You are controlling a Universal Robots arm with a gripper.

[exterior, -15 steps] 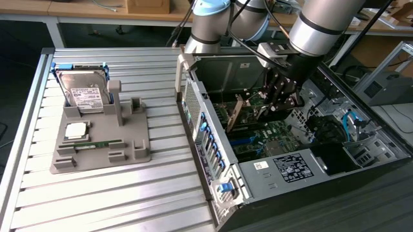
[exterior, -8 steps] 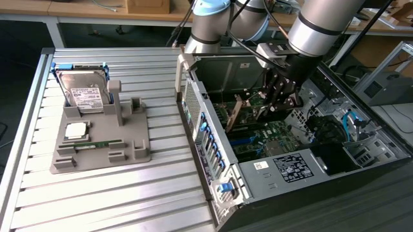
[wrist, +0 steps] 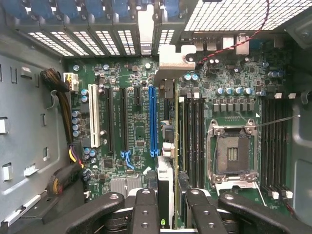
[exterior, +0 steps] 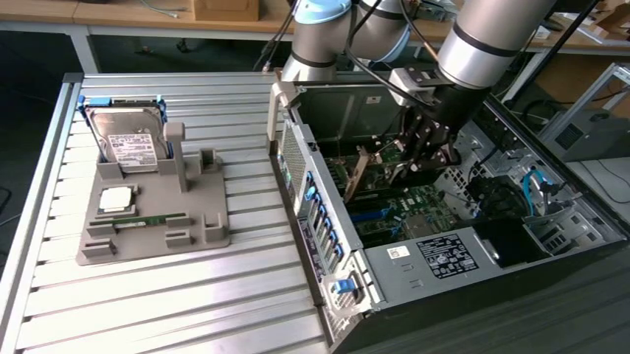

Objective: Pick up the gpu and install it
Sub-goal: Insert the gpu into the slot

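Even, diffuse overhead light is seen across the exterior view; the ribbed metal table point(exterior: 177, 295) is washed pale with soft glare, and only faint shadows are cast beside the grey fixture point(exterior: 147, 214). The computer case point(exterior: 591, 243) interior below the gripper point(exterior: 421, 151) is dimmer. In the wrist view the motherboard point(wrist: 141, 122) beyond the gripper point(wrist: 168, 209) is sharply rendered, the fingers point(wrist: 145, 214) slightly soft, the vent grille point(wrist: 234, 14) blown white.

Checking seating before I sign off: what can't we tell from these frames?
1. Slot under gpu: wrist view, the edge-on card covers it; exterior view, too small.
2. Sticker text: exterior view, too small.
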